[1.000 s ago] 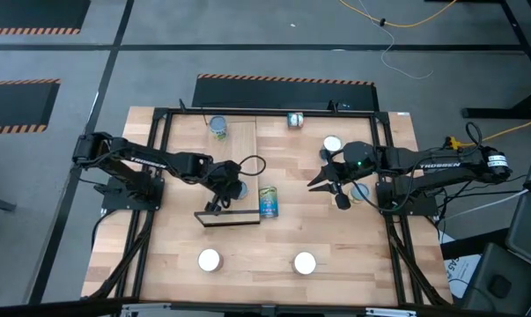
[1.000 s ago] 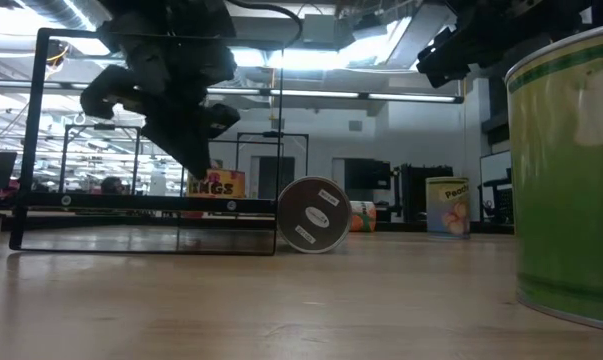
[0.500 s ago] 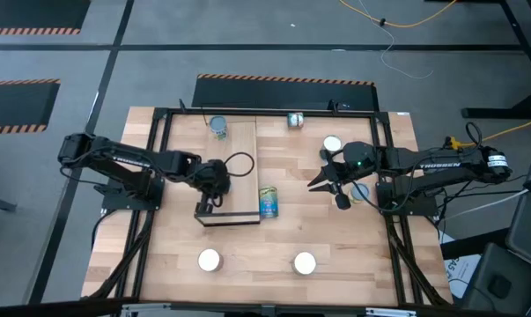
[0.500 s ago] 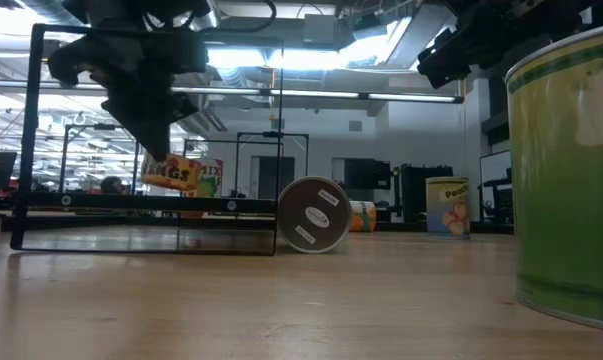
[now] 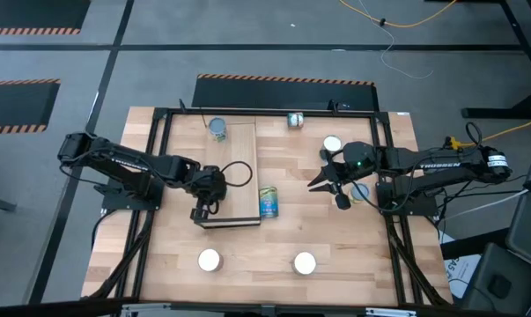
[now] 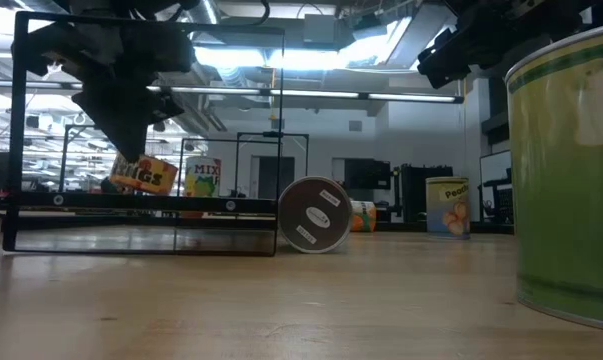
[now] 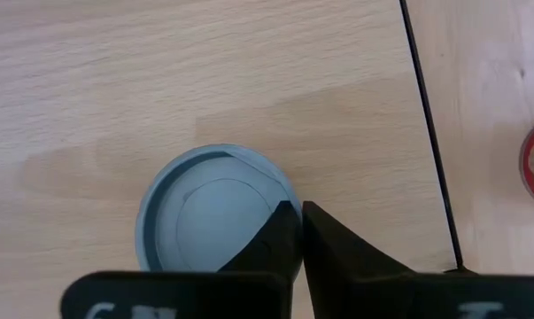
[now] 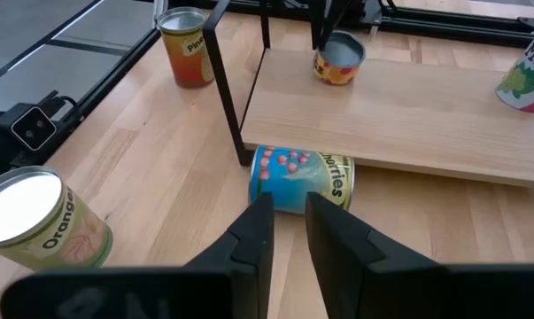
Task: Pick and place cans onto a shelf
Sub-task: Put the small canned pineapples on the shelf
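A yellow cable [image 5: 415,19] lies on the grey floor [image 5: 159,44] beyond the table.

right arm [image 5: 441,164]: "TROSSEN" | can [image 6: 202,174]: "MIX" | can [image 8: 42,220]: "Orange"

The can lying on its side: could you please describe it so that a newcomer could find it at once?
Start at the shelf, the long light-wood plank left of the table's middle. Just off its right edge, near the dark end, lies the blue can, on the tabletop. It is tipped over; most other cans stand upright.
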Robot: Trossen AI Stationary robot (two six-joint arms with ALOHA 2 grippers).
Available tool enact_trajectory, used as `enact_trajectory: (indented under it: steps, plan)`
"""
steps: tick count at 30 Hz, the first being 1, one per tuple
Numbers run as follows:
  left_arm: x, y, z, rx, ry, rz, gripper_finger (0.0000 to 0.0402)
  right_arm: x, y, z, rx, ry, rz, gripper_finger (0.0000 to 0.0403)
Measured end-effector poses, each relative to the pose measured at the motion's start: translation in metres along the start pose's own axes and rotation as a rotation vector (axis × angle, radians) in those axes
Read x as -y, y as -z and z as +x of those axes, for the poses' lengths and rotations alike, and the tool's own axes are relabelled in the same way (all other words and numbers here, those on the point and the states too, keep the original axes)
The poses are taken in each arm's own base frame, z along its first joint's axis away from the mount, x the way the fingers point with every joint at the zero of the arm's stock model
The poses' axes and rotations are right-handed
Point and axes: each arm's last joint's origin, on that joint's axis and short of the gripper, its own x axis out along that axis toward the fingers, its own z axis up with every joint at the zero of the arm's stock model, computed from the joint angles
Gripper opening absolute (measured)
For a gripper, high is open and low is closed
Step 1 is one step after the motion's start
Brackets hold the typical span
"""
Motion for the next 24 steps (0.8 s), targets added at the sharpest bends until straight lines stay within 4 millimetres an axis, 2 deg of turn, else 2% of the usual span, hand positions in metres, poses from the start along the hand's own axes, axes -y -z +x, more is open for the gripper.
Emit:
enact_trajectory:
  steps: [15, 24]
  plan:
    - [0.0, -0.0001, -0.0001, 0.0, 0.0, 0.0, 0.0048, 0.0, 0.0, 0.0, 0.0, 0.0, 0.0, 0.0073]
    - [-0.0008, 0.0006, -0.0097, 0.041, -0.022, 0.005, 0.0028, 0.0, 0.0, 0.0, 0.0, 0.0, 0.0, 0.0073]
